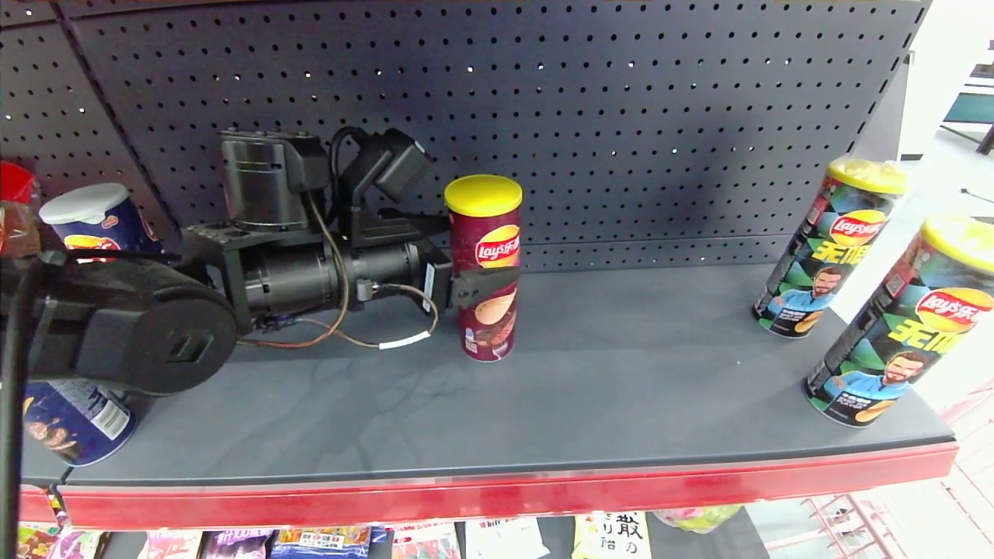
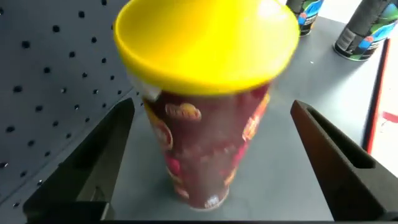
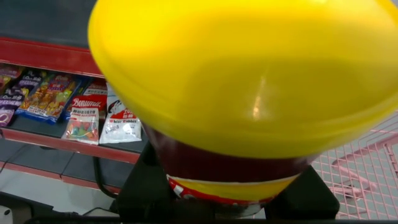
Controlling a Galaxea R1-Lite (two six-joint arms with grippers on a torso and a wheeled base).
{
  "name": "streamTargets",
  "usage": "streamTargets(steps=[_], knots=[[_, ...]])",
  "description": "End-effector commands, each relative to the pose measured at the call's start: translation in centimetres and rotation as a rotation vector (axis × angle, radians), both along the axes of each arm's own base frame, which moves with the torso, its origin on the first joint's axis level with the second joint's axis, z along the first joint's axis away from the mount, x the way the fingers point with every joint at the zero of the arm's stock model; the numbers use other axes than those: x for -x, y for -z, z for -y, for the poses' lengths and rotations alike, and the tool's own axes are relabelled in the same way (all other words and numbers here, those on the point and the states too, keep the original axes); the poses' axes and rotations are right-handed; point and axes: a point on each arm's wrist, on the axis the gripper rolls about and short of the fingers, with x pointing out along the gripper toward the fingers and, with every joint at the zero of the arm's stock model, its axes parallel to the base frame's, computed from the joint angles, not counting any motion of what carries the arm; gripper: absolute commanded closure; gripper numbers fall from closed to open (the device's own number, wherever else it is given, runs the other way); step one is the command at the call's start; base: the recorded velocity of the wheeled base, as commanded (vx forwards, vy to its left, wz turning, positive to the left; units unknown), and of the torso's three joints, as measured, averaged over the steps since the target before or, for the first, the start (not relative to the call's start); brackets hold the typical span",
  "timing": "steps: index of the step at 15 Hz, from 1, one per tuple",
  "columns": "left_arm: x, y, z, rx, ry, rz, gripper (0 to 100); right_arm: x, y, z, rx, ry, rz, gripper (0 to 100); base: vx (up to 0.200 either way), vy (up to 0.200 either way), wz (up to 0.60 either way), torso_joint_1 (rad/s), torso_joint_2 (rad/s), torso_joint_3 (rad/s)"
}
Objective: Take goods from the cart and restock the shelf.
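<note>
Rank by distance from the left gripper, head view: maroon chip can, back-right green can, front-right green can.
1. Maroon chip can: inside the open left gripper.
2. Back-right green can: far right, at the back of the shelf.
3. Front-right green can: far right, by the front edge.

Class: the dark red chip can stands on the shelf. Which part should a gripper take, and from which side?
Grip the dark red chip can on its straight round wall at mid-height, below the wider yellow lid, coming in level from the robot's left, where the left gripper sits open around it. It stands upright, and the pegboard closes off the back.
</note>
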Motion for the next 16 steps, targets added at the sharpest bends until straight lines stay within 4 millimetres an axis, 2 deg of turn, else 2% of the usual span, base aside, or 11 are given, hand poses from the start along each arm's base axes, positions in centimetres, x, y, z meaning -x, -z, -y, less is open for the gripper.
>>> streamTargets(steps=[1,6,13,14,16], knots=[[-0.9,0.4,0.5,-0.002,0.001,-0.004,0,0.0,0.0,0.0,0.000,0.000,0.000,100,0.000,0.000,0.00,0.000,0.00,0.000],[-1.3,-0.1,2.0,0.011,0.028,0.021,0,0.0,0.0,0.0,0.001,0.000,-0.003,100,0.000,0.000,0.00,0.000,0.00,0.000],[-3.5,0.2,3.3,0.027,-0.028,0.063,0,0.0,0.0,0.0,0.001,0.000,-0.004,100,0.000,0.000,0.00,0.000,0.00,0.000],[-3.6,0.2,3.4,0.029,-0.028,0.063,100,0.0,0.0,0.0,0.001,0.000,-0.004,100,0.000,0.000,0.00,0.000,0.00,0.000],[-3.6,0.3,3.4,0.027,-0.017,0.057,100,0.0,0.0,0.0,0.001,0.000,-0.004,100,0.000,0.000,0.00,0.000,0.00,0.000]])
